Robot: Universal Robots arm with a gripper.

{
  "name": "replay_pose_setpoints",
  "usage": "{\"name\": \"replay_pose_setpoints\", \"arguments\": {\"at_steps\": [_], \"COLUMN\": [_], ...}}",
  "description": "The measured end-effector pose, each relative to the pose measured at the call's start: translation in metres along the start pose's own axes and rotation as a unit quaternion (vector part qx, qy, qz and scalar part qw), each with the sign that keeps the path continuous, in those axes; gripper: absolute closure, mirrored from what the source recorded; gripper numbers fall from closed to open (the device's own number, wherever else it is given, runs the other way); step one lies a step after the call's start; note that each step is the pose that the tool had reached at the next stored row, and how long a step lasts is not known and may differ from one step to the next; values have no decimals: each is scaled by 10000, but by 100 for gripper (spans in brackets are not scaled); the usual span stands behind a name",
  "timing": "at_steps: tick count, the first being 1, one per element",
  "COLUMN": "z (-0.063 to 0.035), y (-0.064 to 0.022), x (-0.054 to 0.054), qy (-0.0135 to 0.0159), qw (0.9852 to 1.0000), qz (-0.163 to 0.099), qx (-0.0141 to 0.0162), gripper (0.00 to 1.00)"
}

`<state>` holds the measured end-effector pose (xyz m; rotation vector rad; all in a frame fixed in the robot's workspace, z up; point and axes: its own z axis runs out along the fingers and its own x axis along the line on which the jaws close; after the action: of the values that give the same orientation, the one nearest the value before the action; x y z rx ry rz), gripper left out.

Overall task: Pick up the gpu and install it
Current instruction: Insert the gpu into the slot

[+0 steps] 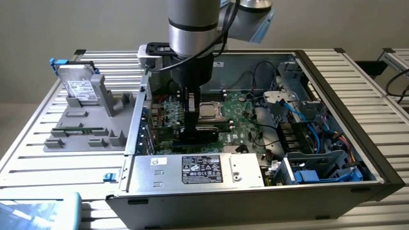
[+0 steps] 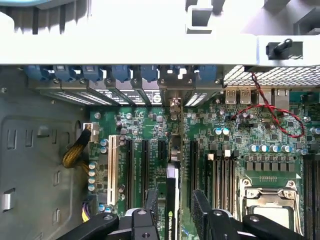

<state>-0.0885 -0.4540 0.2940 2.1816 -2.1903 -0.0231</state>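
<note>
- Gripper (image 2: 176,207) down inside the open computer case (image 1: 357,143), just above the motherboard (image 1: 240,120), beside the CPU socket (image 1: 210,110).
- Fingers (image 2: 202,210) spread apart, black ribbed pads on either side of the gpu (image 2: 172,195) without pinching it; a gap visible between each pad and the card in the wrist view.
- Gpu standing on edge between the pads, seated in an expansion slot of the motherboard, its narrow top edge running toward the rear bracket openings (image 2: 170,95) of the case.
- Black card edge with green lettering visible close to the gripper in the wrist view; farther on, a metal end at the case's rear wall.
- In the exterior view, dark arm (image 1: 191,72) reaching straight down into the case, hiding most of the card.
- White expansion slot (image 2: 112,167) and several dark slots lying parallel beside the card, all unoccupied.
- Grey holder (image 1: 89,120) with empty cradles on the table (image 1: 38,158) at the exterior view's left, close beside the case.
- Silver drive (image 1: 80,86) with a white label leaning upright in that holder.
- Power supply (image 1: 198,170) with a black label at the near edge of the case.
- Red wire (image 2: 272,117) looping over the board near the rear ports.
</note>
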Motion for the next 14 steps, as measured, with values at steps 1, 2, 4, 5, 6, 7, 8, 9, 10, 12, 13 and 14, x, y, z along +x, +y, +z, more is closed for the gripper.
{"name": "replay_pose_setpoints", "arguments": {"at_steps": [1,2,4,5,6,7,8,9,10,12,13,14], "z": [-45,-90,-162,-168,-167,-167,-168,-169,-170,-178,-178,-179], "y": [4,10,20,22,22,22,23,23,23,23,23,23], "x": [1,2,4,4,4,4,4,4,4,5,4,4], "qy": [0,0,0,0,-1,-2,-2,-2,-2,-7,-8,-8], "qw": [10000,10000,10000,10000,10000,10000,10000,10000,10000,10000,10000,10000], "qz": [2,3,5,5,5,5,5,5,5,5,5,5], "qx": [0,0,0,0,1,1,1,1,0,0,0,1], "gripper": [58,58,58,58,58,58,58,58,58,58,58,58]}}
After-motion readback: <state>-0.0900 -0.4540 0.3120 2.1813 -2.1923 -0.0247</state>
